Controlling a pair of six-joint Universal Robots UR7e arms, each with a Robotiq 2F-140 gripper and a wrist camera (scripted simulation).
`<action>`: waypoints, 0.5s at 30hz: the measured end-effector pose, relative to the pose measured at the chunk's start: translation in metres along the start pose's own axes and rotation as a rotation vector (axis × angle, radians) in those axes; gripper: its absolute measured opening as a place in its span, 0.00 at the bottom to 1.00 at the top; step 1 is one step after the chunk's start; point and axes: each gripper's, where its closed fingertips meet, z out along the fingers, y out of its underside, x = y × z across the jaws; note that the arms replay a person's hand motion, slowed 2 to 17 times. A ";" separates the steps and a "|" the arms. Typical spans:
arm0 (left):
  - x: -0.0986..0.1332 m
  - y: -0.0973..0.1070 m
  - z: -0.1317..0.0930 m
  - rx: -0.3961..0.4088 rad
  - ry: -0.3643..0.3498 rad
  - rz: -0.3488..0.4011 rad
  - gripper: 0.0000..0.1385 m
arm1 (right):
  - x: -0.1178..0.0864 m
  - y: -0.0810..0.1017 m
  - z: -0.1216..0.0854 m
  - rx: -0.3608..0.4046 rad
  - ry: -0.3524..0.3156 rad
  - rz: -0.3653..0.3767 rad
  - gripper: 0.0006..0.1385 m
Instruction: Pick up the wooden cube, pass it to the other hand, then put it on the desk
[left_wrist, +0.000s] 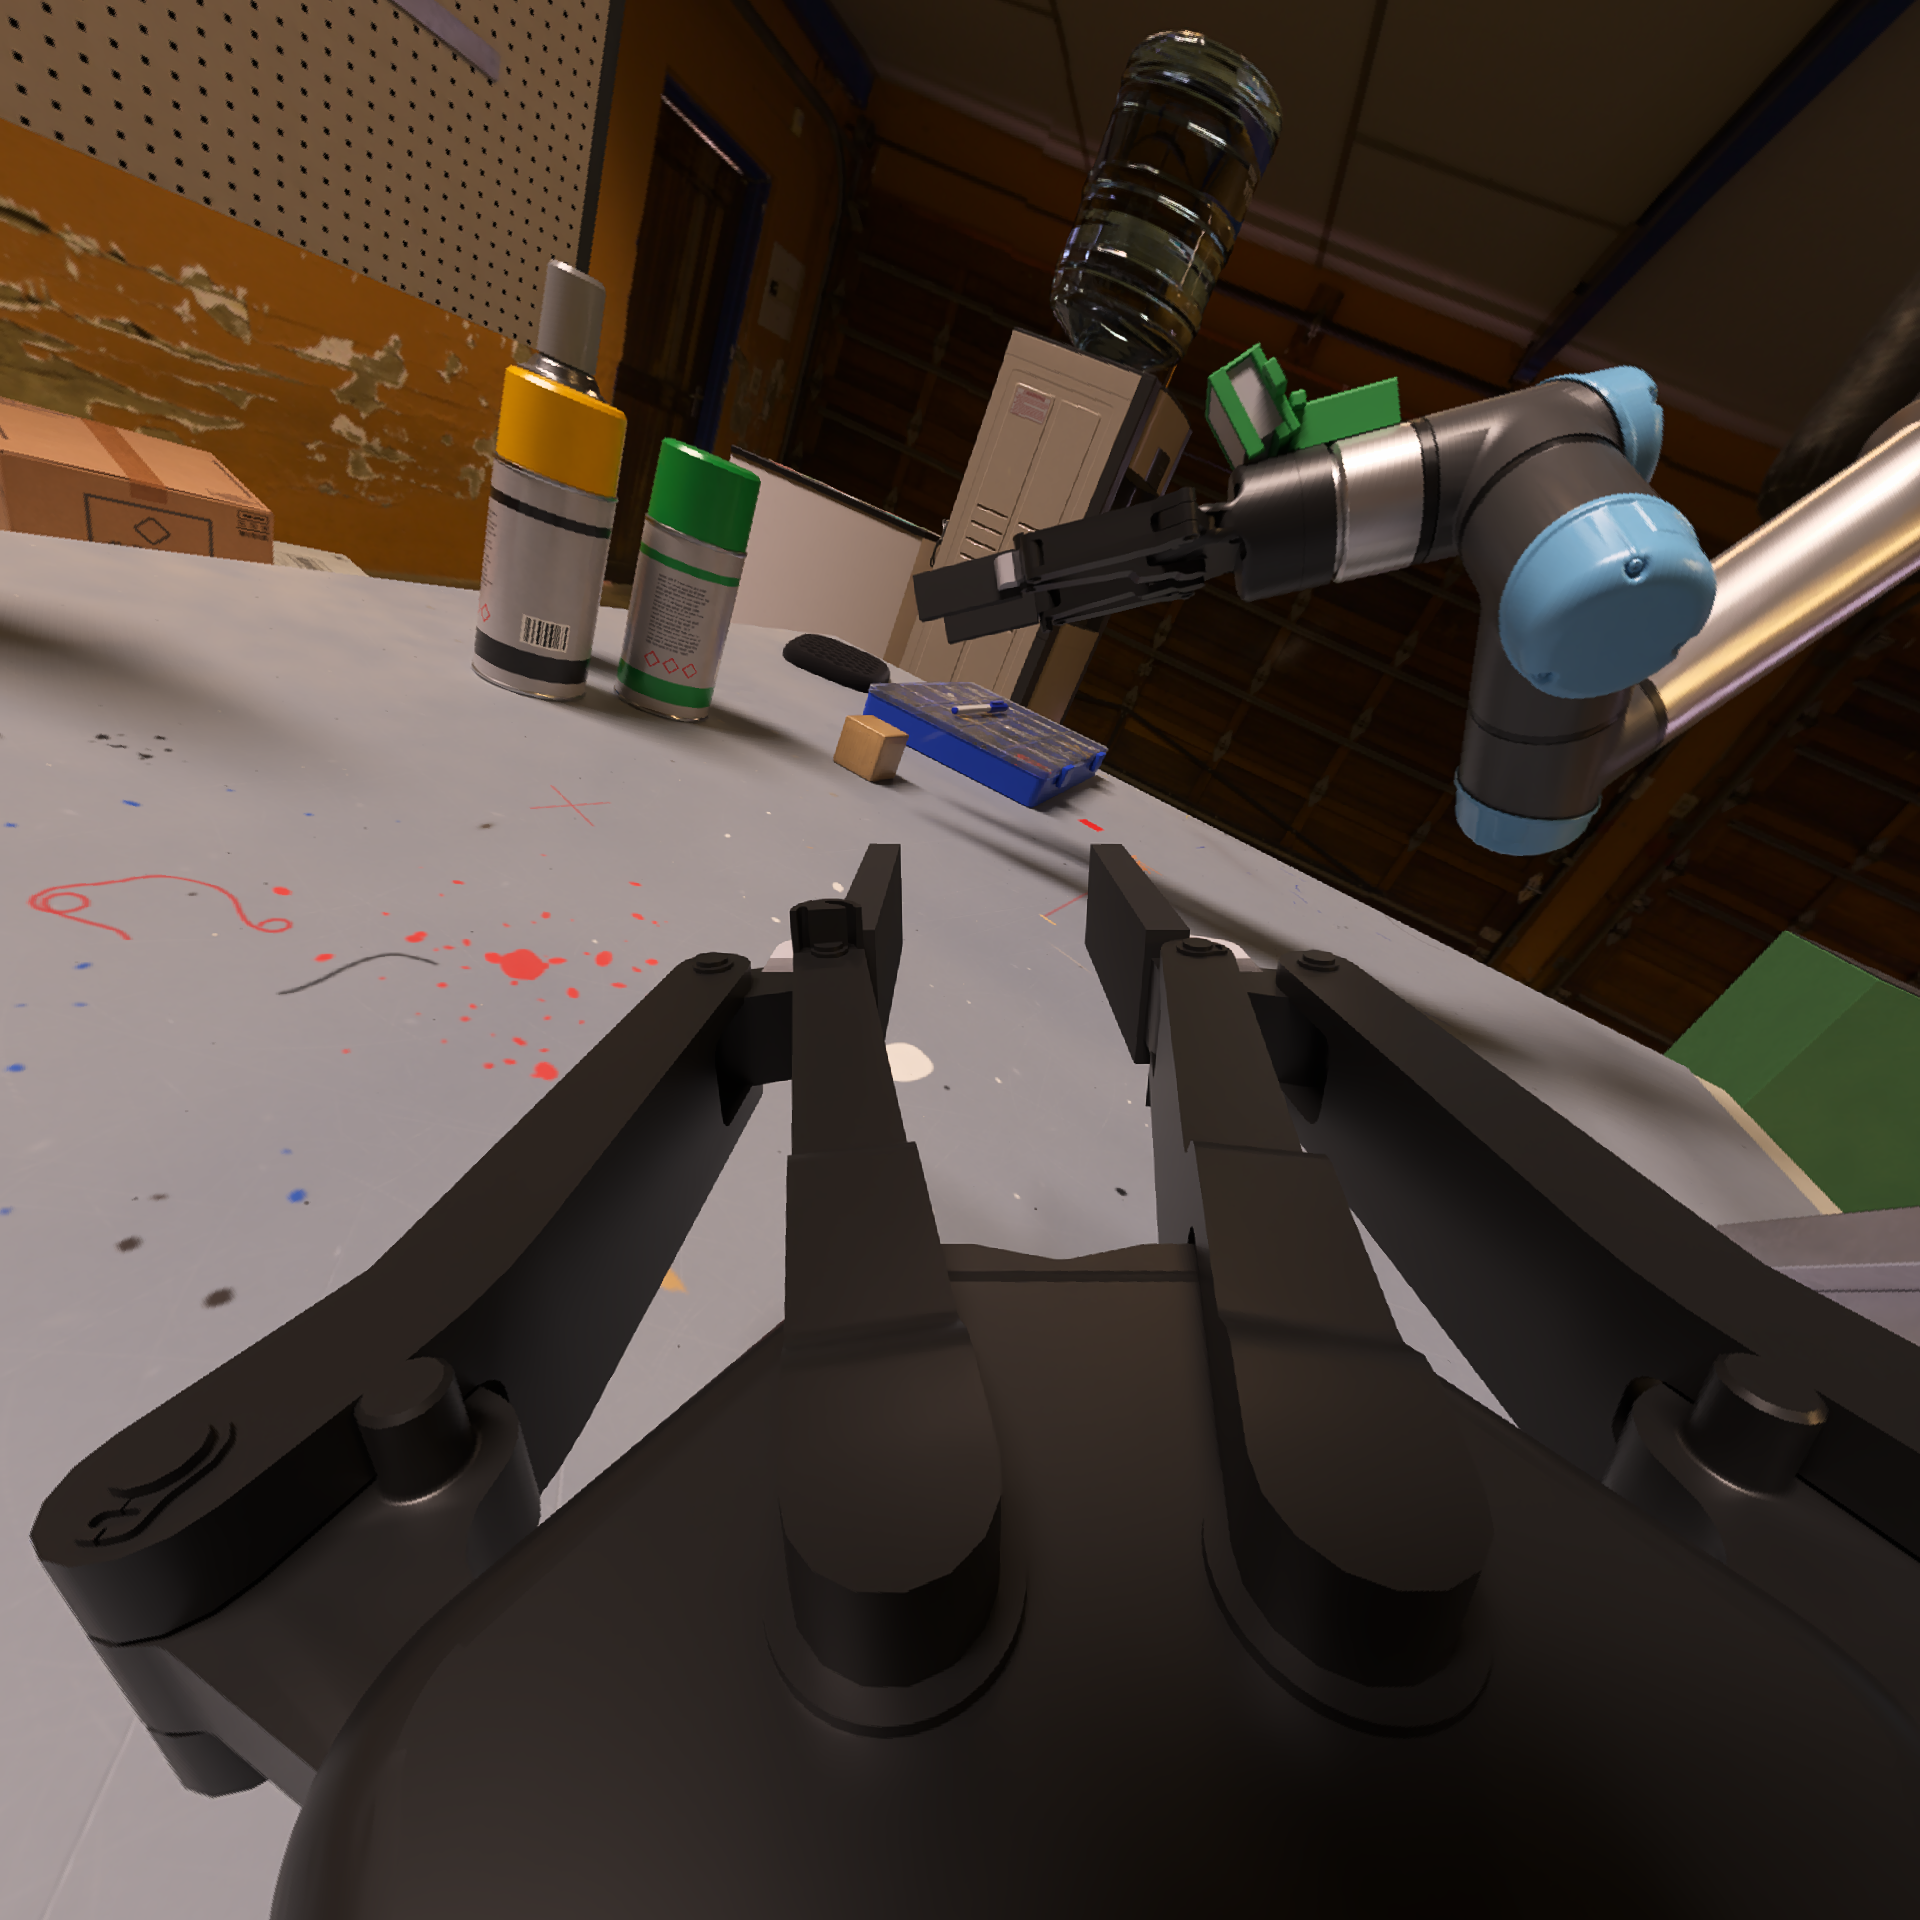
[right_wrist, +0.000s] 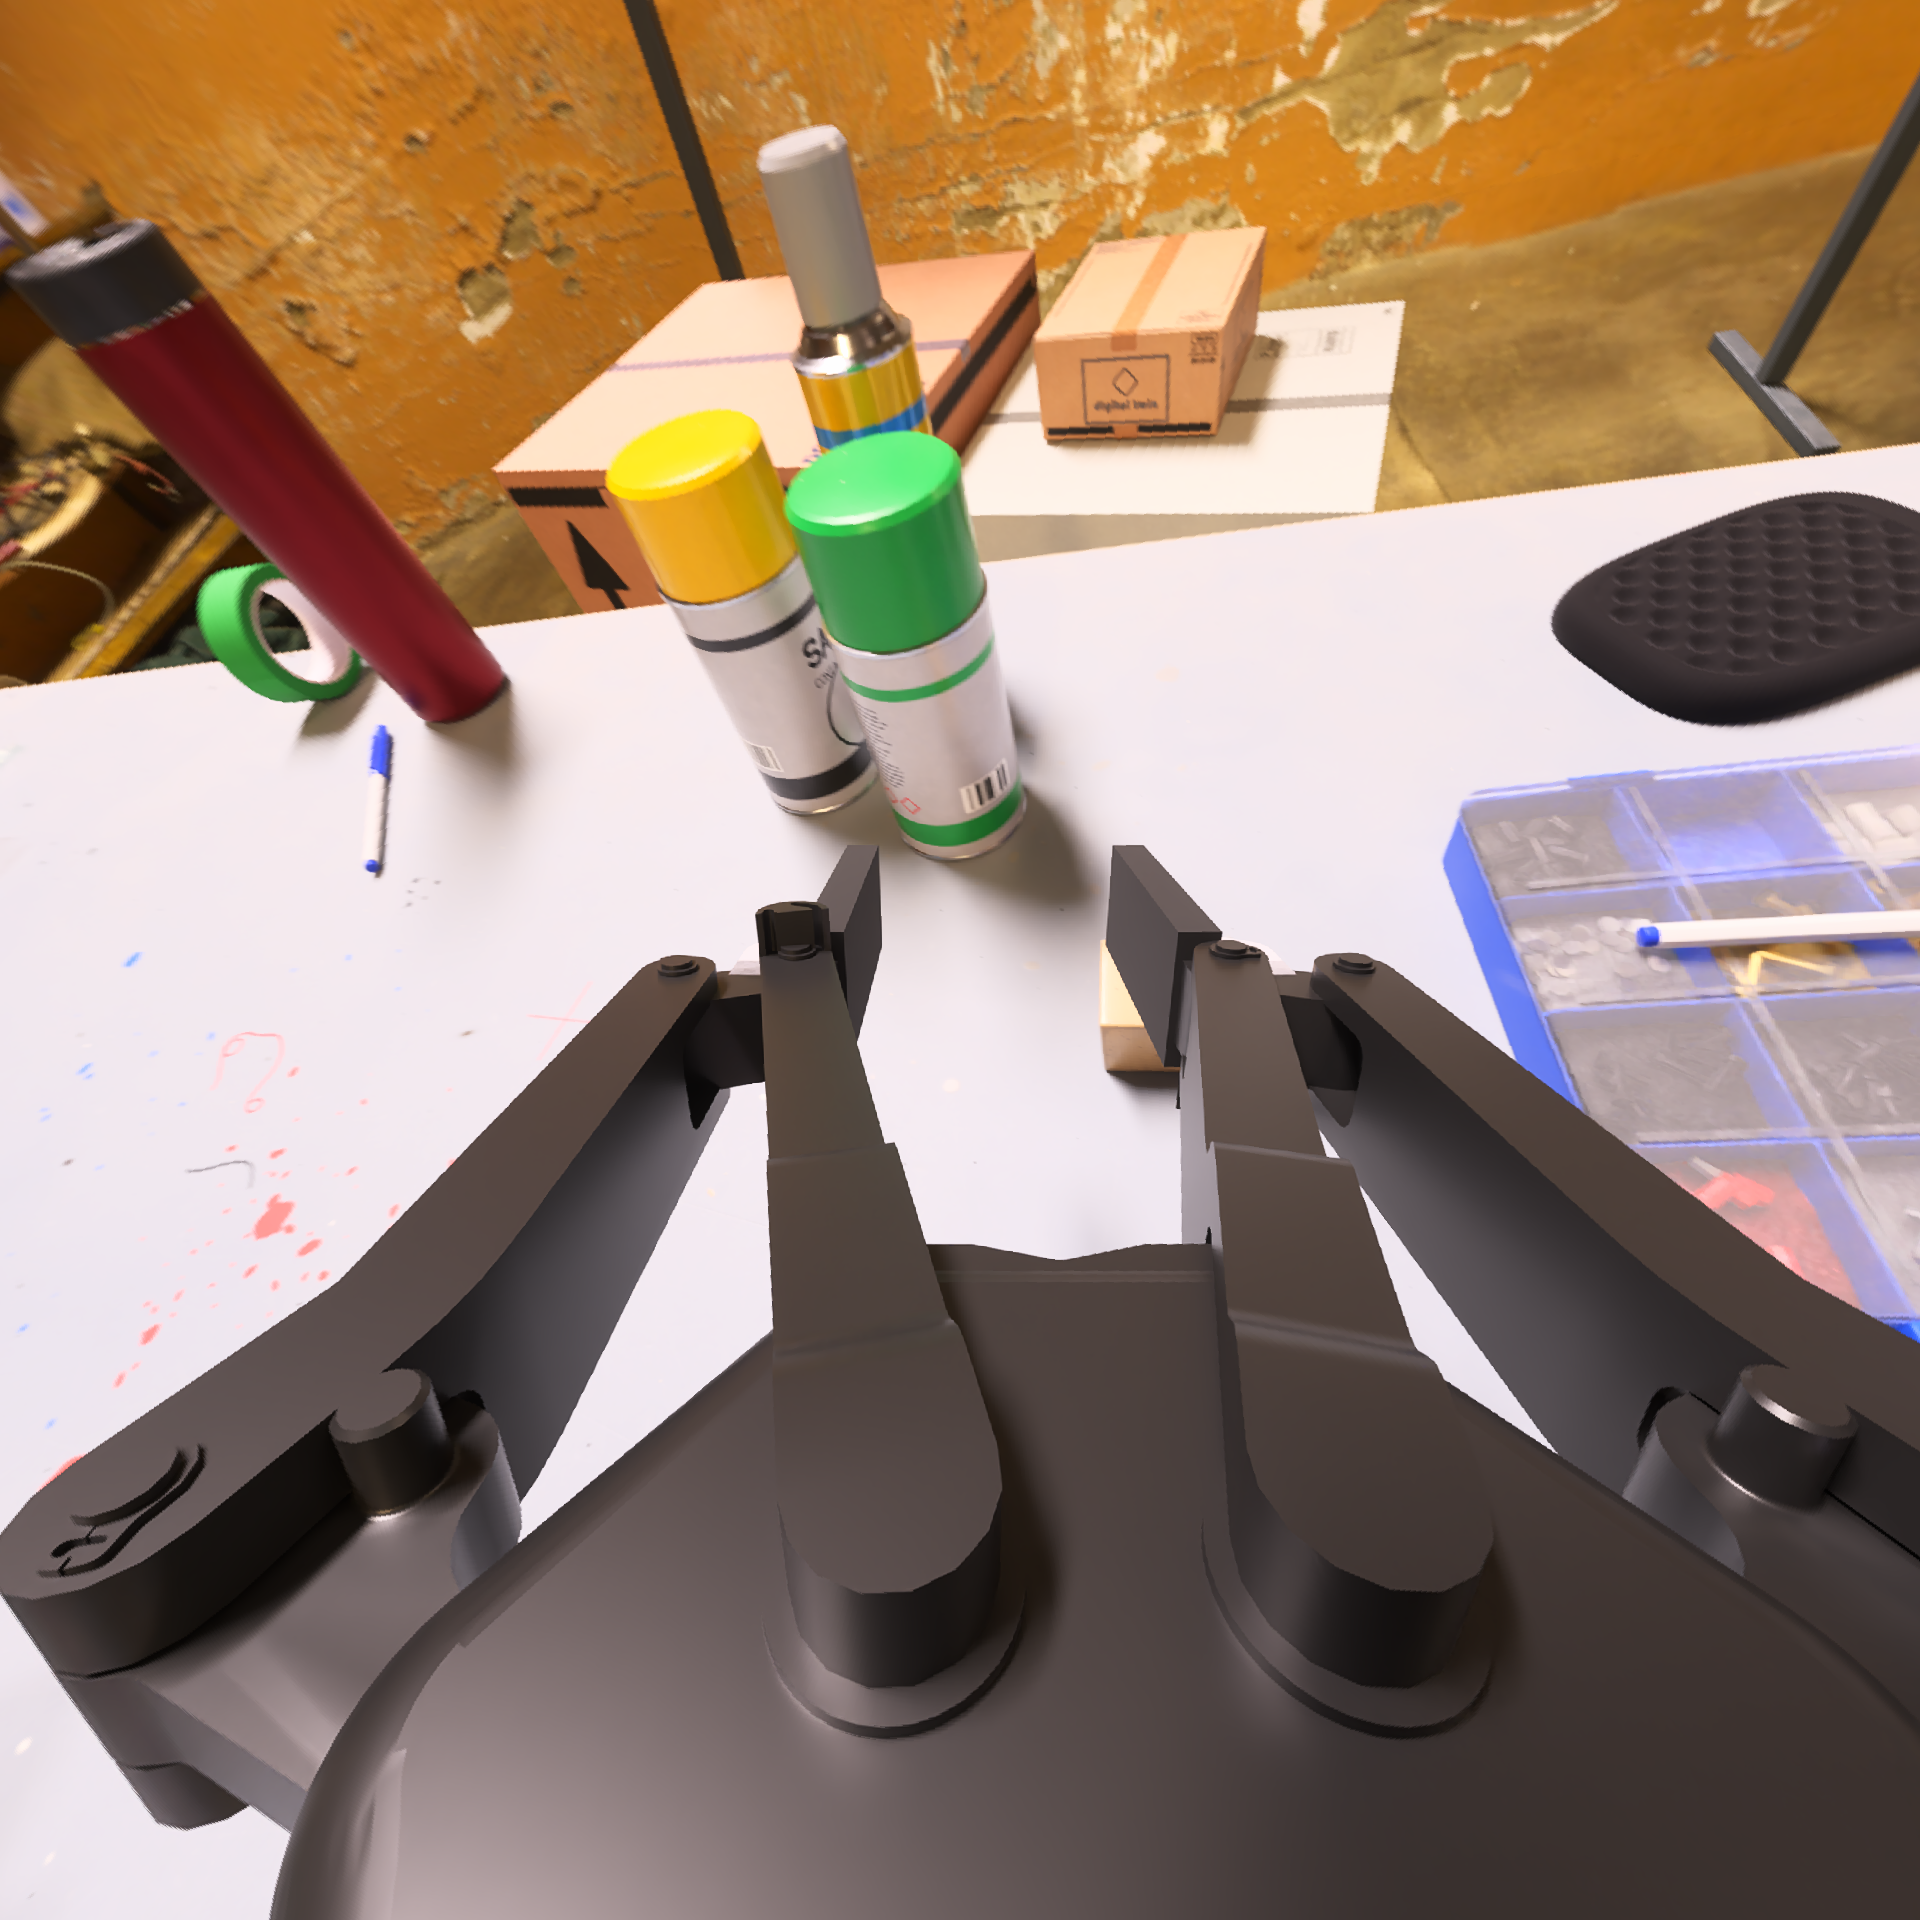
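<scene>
Both hands are empty, fingers spread apart. The left hand (left_wrist: 994, 894) hangs low over the paint-spattered grey desk (left_wrist: 312, 1091), nothing between its fingers. From the left wrist view the wooden cube (left_wrist: 871, 746) sits on the desk well ahead, just beside the blue parts organizer (left_wrist: 987, 740) that lies along the desk's far edge. The right hand (left_wrist: 961, 601) shows there too, up in the air above the organizer, apart from the cube.

Over to the right wrist view: the right hand (right_wrist: 995, 899) is wide open, and the cube (right_wrist: 1127, 1023) peeks out from behind its right finger, mostly hidden. Whether finger and cube touch, I cannot tell.

Only this view shows the red tube (right_wrist: 270, 468), the green tape roll (right_wrist: 275, 634) and a blue-capped pen (right_wrist: 376, 795) near the desk's far edge. The yellow-capped spray can (right_wrist: 743, 613) and green-capped spray can (right_wrist: 904, 644) stand together in both views. The black textured pad (right_wrist: 1756, 608) sits by the organizer.
</scene>
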 end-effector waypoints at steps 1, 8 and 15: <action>0.000 0.000 0.000 0.001 -0.001 -0.001 0.35 | -0.004 -0.002 -0.002 0.009 -0.014 0.000 0.42; -0.002 -0.002 -0.001 0.008 -0.011 -0.012 0.35 | -0.033 -0.013 -0.016 0.073 -0.110 -0.008 0.42; -0.006 -0.003 -0.001 0.014 -0.026 -0.038 0.35 | -0.062 -0.020 -0.032 0.126 -0.187 -0.028 0.41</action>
